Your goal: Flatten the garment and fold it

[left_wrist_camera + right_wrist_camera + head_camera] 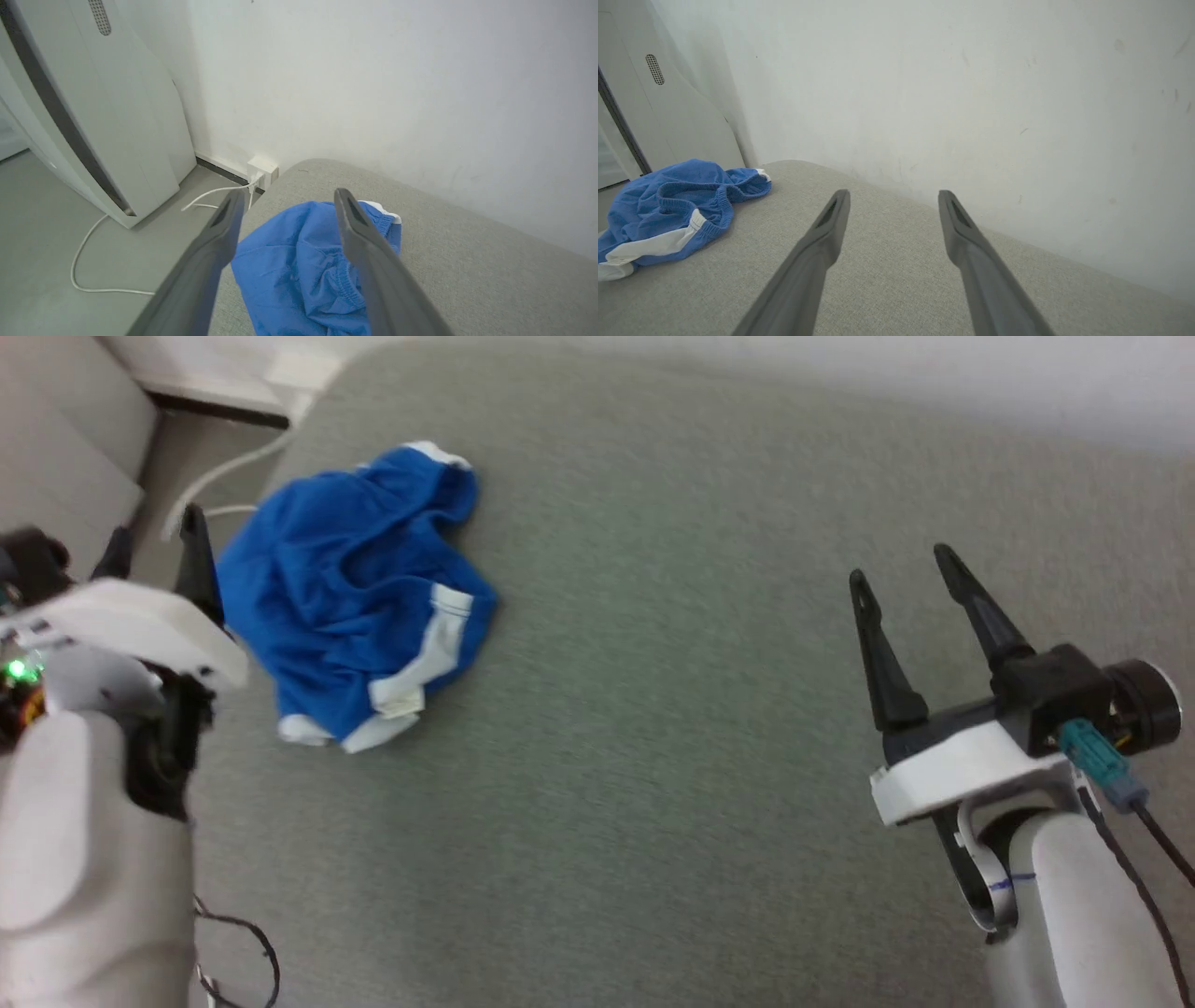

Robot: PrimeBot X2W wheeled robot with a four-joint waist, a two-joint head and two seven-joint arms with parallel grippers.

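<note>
The blue shorts (350, 593) lie crumpled in a heap on the grey fabric surface (653, 709), near its far left corner, white trim bands facing the near side. My left gripper (154, 537) hovers open at the heap's left edge; in the left wrist view the shorts (303, 266) sit between and below its fingers (205, 261). My right gripper (901, 565) is open over bare surface far to the right, holding nothing. Seen from the right wrist, the shorts (672, 210) lie well off to the left of that gripper (894, 196).
A white wall (397, 84) runs along the surface's far edge. Left of the surface the floor drops away, with a white cable (107, 224) plugged into a wall socket (261, 170) and a large white appliance (93, 107).
</note>
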